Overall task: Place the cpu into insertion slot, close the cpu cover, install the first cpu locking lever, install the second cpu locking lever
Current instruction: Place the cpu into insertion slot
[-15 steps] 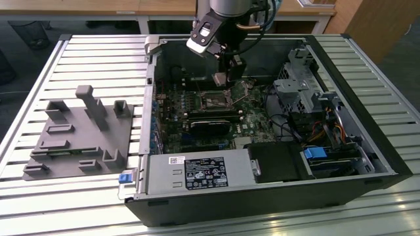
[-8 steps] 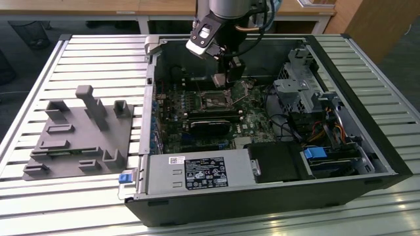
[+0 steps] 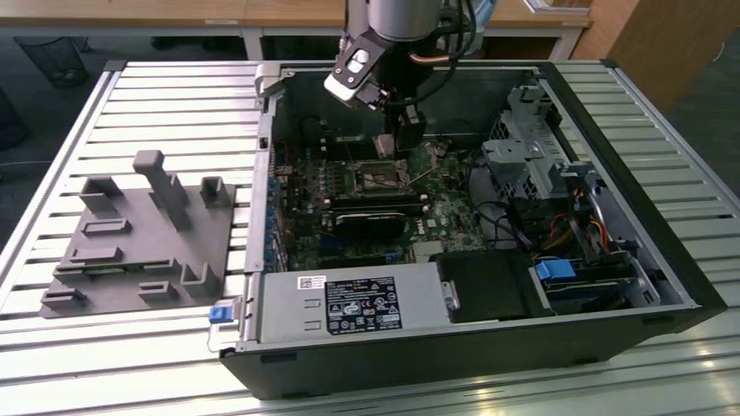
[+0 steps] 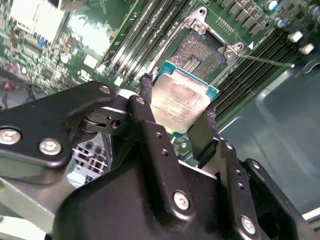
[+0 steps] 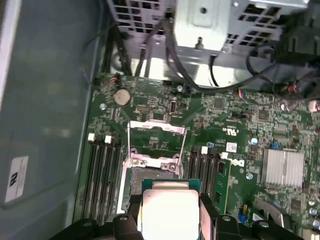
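Observation:
My gripper [image 4: 177, 107] is shut on the cpu [image 4: 182, 102], a pale square chip with a grey metal top, pinched by its edges between two black fingers [image 4: 146, 92]. In both wrist views the chip hangs a little above and just to one side of the insertion slot [image 4: 202, 52], tilted and apart from it. The slot [image 5: 150, 175] lies open and its dark contact field shows. The cpu cover [image 5: 172, 129], a thin silver frame, is swung back off the slot. A thin locking lever [image 4: 265, 61] sticks out beside the socket. In the exterior view the gripper [image 3: 399, 147] reaches down into the case over the slot [image 3: 379, 178].
The black computer case [image 3: 647, 260] lies open on a slatted table. Memory slots [image 5: 102, 170] flank the socket on both sides. A drive cage [image 3: 521, 147] and cables fill the exterior view's right, a power supply [image 3: 347, 303] the front. A grey fixture [image 3: 139, 234] stands outside the case.

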Motion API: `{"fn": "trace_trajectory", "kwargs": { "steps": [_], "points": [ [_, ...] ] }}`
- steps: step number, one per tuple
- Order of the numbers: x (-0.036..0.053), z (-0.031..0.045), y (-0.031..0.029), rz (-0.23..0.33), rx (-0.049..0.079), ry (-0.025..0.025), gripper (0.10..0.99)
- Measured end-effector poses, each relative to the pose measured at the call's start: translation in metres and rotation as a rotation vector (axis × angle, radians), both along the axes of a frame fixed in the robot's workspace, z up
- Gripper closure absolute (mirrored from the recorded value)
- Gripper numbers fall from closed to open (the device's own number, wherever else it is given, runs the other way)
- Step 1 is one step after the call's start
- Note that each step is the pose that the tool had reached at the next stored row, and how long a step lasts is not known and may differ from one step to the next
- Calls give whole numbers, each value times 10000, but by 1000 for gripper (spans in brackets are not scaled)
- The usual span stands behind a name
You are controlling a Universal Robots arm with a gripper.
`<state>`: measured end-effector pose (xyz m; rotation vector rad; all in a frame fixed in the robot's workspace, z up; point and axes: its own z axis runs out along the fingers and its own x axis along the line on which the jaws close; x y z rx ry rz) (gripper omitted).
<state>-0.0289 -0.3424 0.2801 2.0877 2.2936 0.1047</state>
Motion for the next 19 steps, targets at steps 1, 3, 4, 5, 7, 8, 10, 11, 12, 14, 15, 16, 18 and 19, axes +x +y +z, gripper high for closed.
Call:
{"fn": "trace_trajectory", "kwargs": {
  "steps": [1, 3, 4, 5, 7, 8, 10, 11, 12, 14, 15, 16, 18, 19],
  "points": [
    [0, -11, 0, -180, 1, -1, 549],
    [0, -32, 0, -534, 0, 0, 549],
    [0, -42, 0, -716, 0, 0, 549],
    [-1, -49, 0, -867, 0, 0, 549],
    [-5, -56, 0, -959, -1, 1, 549],
    [-5, -57, 0, -960, -2, 1, 549],
    [-5, -61, 0, -959, 0, 0, 549],
    [-6, -62, 0, -960, 0, 0, 549],
    [-6, -65, 0, -960, 1, -1, 549],
    [-12, -69, 0, -963, 0, 0, 549],
    [-12, -71, 0, -961, 0, 0, 549],
    [-12, -76, 0, -960, 1, -1, 549],
    [-12, -83, 0, -960, 0, 0, 549],
    [-12, -85, 0, -960, -1, 0, 549]
  ]
}}
